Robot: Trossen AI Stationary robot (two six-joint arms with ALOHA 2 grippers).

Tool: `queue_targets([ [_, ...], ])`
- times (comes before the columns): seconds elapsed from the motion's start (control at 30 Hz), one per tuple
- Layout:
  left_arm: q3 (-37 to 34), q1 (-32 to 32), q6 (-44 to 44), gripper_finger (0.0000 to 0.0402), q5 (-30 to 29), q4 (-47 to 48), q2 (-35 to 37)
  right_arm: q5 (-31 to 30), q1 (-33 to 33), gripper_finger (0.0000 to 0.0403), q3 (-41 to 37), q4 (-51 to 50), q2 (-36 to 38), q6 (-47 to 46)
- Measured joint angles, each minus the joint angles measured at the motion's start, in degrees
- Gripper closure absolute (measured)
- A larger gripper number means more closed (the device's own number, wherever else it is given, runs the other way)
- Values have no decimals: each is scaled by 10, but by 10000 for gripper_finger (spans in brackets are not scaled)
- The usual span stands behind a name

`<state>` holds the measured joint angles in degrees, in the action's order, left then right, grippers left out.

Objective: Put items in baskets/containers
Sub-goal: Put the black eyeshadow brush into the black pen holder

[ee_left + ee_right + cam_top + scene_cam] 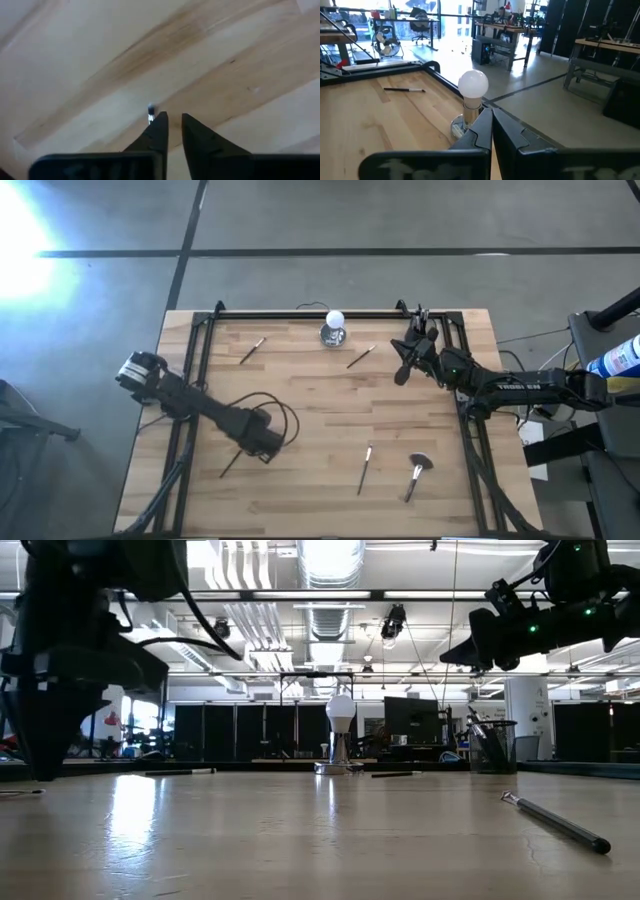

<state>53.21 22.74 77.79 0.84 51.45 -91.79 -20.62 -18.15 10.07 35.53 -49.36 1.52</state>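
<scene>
The black cup (420,332) stands at the table's far right corner with several brushes upright in it; the low view shows the cup (493,747) too. Loose brushes lie flat: one far left (252,350), one far centre (361,356), one near centre (365,468), a fan-headed brush (417,475), and a dark brush (232,463). My left gripper (266,444) points down at the table beside that dark brush, fingers slightly apart (175,119). My right gripper (402,372) hangs in the air just nearer than the cup, shut (492,112). My left gripper comes from above, pointing down. A brush's metal end (151,113) shows just outside one finger (160,125), not between the two. I cannot tell whether that finger touches it.
A shiny silver object topped with a white ball (335,328) stands at the far edge's middle, ahead of my right gripper (472,85). A black rail frames the table (300,313). Bare wood lies across the table's middle (330,405).
</scene>
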Motion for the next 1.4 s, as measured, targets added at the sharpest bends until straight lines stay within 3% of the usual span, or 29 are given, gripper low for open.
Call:
queue_targets([
  [0.2,-24,3,25,316,-14,-1,0,1,0,394,0,0,0,0],
  [0.4,-57,3,42,311,-14,-25,3,1,0,394,0,0,0,0],
  [0.5,-64,3,42,331,-13,-41,3,1,0,394,0,1,0,0],
  [0.63,-65,4,41,388,-9,-44,2,1,0,394,0,6,-2,0],
  [0.73,-61,4,31,398,-16,-40,6,1,0,394,0,9,-7,0],
  [0.97,-52,-20,-8,401,-138,-78,94,0,0,394,0,21,-24,1],
  [1.07,-75,-44,-90,401,-180,-180,135,0,0,394,0,33,-29,2],
  [1.2,-127,-108,-245,401,-198,-401,172,0,0,394,0,39,-35,1],
  [1.3,-176,-165,-371,401,-174,-583,175,10,0,394,3,40,-38,-10],
  [1.4,-222,-227,-467,401,-111,-778,160,54,0,394,11,40,-46,-18],
])
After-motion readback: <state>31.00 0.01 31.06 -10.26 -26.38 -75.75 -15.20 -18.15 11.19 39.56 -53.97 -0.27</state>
